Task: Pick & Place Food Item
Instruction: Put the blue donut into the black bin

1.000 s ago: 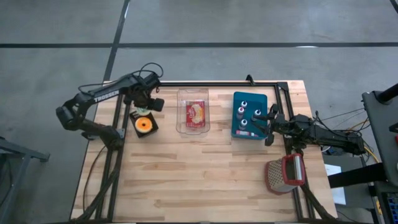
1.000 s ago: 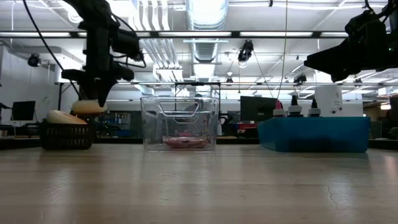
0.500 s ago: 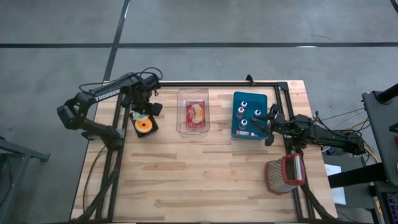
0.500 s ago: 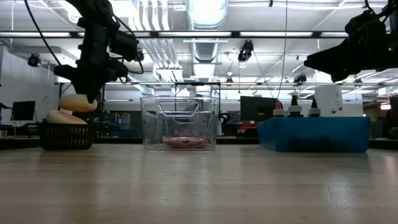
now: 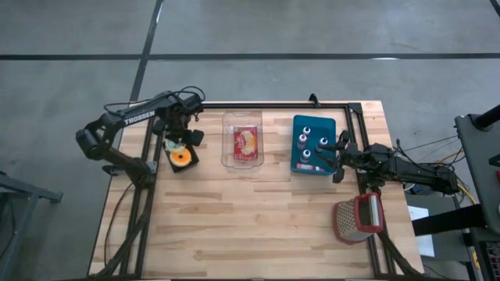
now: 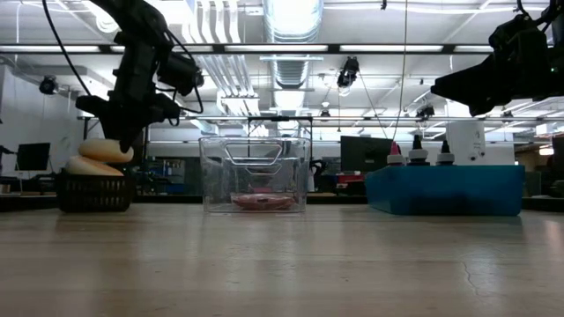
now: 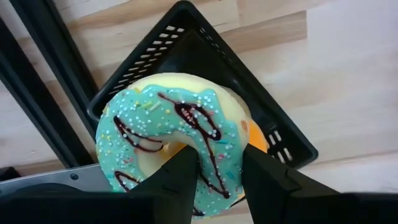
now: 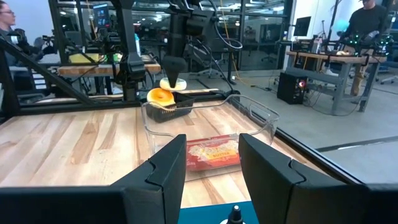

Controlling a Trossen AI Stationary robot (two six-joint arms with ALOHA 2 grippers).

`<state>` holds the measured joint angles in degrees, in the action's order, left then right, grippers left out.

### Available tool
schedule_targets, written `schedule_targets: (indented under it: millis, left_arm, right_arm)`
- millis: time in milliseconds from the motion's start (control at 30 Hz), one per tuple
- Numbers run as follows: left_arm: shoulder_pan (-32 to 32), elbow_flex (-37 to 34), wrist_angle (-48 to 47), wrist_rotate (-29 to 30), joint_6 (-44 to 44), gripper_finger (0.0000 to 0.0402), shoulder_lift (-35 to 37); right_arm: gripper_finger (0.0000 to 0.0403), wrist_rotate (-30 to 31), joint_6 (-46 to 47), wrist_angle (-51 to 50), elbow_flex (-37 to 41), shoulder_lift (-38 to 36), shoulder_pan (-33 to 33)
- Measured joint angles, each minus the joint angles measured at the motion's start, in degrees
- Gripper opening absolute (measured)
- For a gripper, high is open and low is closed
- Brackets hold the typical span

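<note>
Holding teal-iced donut (image 7: 171,140) over black basket (image 7: 249,93): L gripper (image 7: 217,171) clamped on it.

Donut w/ white sprinkles + dark drizzle is pinched through its ring by L fingers (image 7: 177,180), directly above black basket, apparently touching the orange item (image 5: 181,157) lying inside. Low view: donut (image 6: 106,150) seen stacked on a pale item in basket (image 6: 94,191), L gripper (image 6: 119,132) on top of it. Clear bin (image 5: 244,140) is placed just beside basket, toward table centre; a red food packet (image 5: 248,140) lies flat in it. Blue tray (image 5: 313,145) w/ small bottles sits beyond clear bin, well apart from basket. R gripper (image 8: 211,155) is parked at far side of blue tray, fingers apart, nothing held. Red-rimmed woven basket stands far from black basket, near R table edge.
</note>
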<state>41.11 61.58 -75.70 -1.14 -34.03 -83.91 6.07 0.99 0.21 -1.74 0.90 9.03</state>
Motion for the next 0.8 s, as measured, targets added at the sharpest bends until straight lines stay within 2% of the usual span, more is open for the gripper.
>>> schedule_targets:
  millis: [567,800]
  left_arm:
    - [0.08,0.00,0.48,0.28,-0.91,0.0119,-1.19]
    - [0.08,0.00,0.88,0.25,-0.85,0.0163,-1.21]
  right_arm:
    - [0.0141,-0.02,-0.06,0.00,0.00,-0.01,-0.01]
    - [0.0141,0.00,-0.03,0.00,0.00,-0.01,-0.01]
